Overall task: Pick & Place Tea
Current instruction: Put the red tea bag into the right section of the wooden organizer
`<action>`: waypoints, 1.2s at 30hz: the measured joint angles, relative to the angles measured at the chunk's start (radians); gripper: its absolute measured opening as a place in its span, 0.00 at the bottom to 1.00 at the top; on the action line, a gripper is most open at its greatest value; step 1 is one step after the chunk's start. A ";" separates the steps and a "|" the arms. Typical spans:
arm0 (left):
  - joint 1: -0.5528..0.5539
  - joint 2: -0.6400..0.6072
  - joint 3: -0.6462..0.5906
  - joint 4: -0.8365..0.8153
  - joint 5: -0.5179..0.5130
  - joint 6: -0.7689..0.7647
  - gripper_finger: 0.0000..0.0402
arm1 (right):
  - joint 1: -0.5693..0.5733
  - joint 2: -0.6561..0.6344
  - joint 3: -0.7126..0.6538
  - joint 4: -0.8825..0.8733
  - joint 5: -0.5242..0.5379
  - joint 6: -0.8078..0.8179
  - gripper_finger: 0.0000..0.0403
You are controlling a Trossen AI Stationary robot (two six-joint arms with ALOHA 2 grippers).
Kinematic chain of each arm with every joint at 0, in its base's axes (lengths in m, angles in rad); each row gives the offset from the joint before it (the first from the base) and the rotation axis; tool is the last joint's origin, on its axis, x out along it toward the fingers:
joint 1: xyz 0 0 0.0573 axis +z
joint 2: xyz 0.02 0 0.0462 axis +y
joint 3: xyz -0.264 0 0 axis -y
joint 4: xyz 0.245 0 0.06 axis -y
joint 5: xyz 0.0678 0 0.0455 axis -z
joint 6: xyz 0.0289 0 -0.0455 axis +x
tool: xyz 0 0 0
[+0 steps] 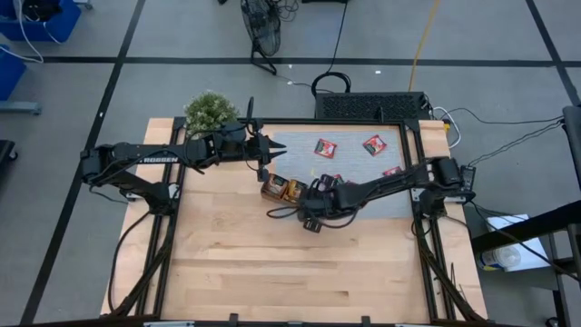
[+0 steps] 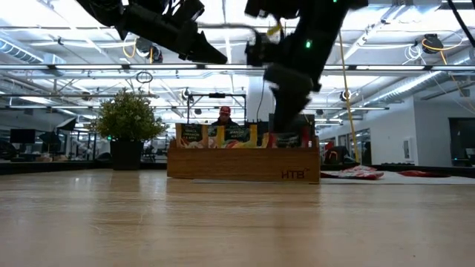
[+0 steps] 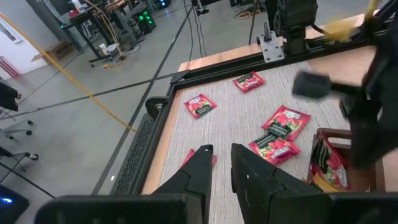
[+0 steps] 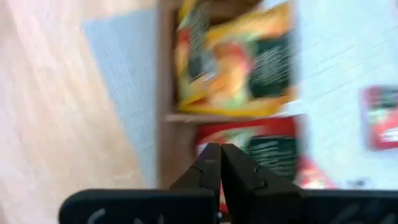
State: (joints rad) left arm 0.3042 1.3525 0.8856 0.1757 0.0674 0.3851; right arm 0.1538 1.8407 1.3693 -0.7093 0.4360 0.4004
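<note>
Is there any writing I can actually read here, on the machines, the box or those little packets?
"HTB": on the front wall of the wooden tray, low view.
"ROBSEN"-like white lettering: on the left arm, high view; too small to be sure of.
Labels on the tea sachets: print too small to read.
Sachets in the right wrist view: blurred, unreadable.

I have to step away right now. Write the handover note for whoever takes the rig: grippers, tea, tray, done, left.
Left gripper: empty, slightly parted, hovering over the grey mat.
Right gripper: shut on a red sachet, above the wooden tray.
Done: tray already holds orange sachets.
Left: loose red sachets on the mat, at least five in the left wrist view. Pick them one by one into the tray.
</note>
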 joint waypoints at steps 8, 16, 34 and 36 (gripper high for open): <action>0.000 0.000 0.000 0.007 0.000 0.002 0.17 | 0.045 -0.160 -0.046 -0.064 0.456 -0.024 0.00; 0.000 0.000 0.000 0.010 0.000 0.002 0.17 | -0.208 -0.317 -0.311 0.267 0.358 -0.281 0.13; -0.001 0.000 0.000 0.013 0.001 0.003 0.17 | -0.903 -0.168 -0.451 0.656 -0.515 -0.343 0.64; -0.001 0.000 0.000 0.015 0.001 0.003 0.17 | -0.893 -0.121 -0.430 0.661 -0.547 -0.341 0.64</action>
State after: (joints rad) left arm 0.3035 1.3521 0.8856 0.1904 0.0683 0.3885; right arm -0.7395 1.7198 0.9393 -0.0486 -0.1109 0.0598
